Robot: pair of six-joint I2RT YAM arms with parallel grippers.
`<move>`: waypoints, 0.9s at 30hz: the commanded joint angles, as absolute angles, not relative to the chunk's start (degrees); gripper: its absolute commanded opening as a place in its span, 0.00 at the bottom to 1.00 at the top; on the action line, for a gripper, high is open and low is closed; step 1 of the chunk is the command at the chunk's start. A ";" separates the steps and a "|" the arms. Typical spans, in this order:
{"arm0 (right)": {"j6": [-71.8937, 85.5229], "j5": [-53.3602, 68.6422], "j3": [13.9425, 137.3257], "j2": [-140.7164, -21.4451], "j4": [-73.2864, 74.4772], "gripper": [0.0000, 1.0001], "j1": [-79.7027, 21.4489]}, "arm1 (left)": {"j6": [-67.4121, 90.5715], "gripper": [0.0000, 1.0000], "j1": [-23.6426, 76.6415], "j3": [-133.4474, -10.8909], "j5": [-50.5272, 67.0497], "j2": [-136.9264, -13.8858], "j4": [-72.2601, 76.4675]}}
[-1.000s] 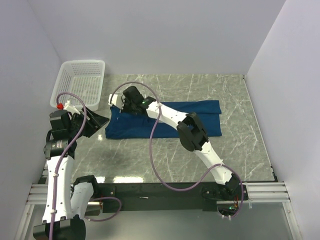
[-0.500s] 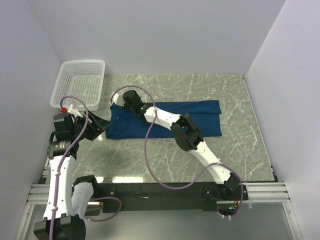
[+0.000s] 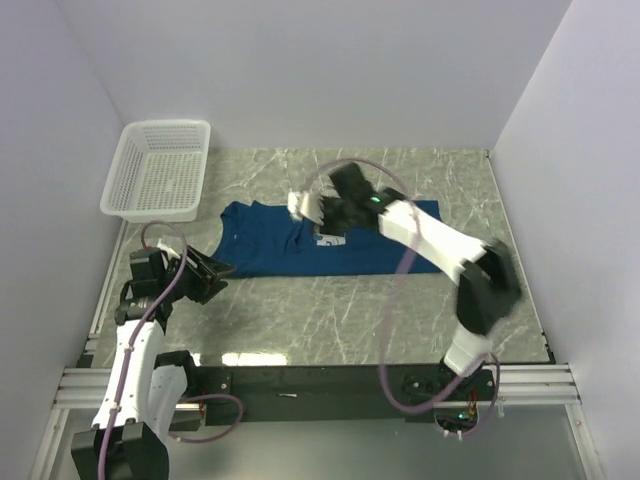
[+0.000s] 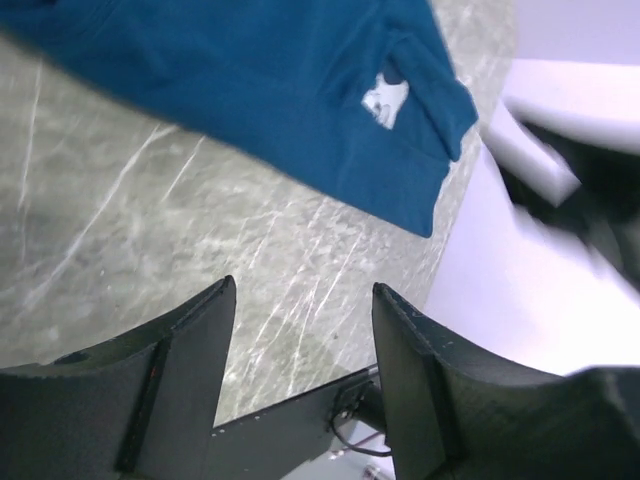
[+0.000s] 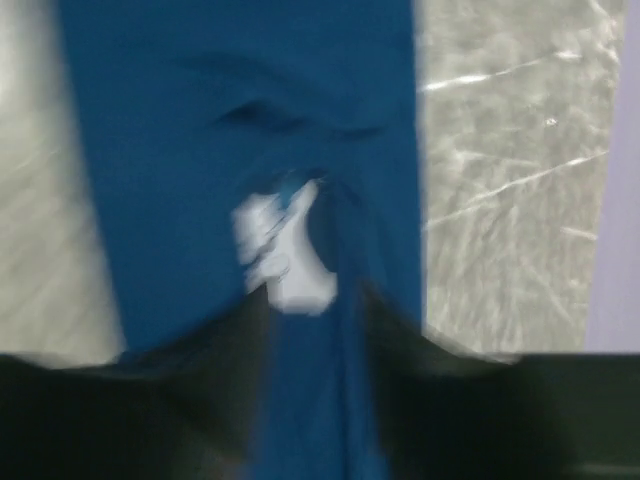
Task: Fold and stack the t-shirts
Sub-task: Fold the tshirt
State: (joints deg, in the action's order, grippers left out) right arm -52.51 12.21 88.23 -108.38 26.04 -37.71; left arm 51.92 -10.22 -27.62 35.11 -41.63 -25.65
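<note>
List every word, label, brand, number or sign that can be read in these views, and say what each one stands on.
No text can be read in any view.
On the blue t-shirt, the pale print shows only as a small patch, too blurred to tell whether it holds letters.
On the white basket, no label is visible.

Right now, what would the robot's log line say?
t-shirt: long strip on table | left gripper: open, empty, off shirt | right gripper: above shirt, grip unclear
</note>
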 commanded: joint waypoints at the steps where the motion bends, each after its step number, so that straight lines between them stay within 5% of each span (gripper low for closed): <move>1: -64.75 27.77 74.83 -93.98 40.76 0.55 -37.45 | 57.11 0.61 -7.05 -26.37 30.25 -41.39 -21.97; 4: -67.57 25.84 60.07 -83.96 39.92 0.74 -35.60 | 62.82 0.61 -2.03 -24.79 22.98 -42.97 -20.05; 11: -70.14 20.04 39.91 -69.52 27.61 0.74 -25.68 | 73.73 0.61 7.20 -21.10 11.70 -50.79 -9.96; 27: -66.18 7.83 40.69 -86.39 10.64 0.63 -19.25 | 77.87 0.58 7.82 -25.66 2.21 -73.29 -1.67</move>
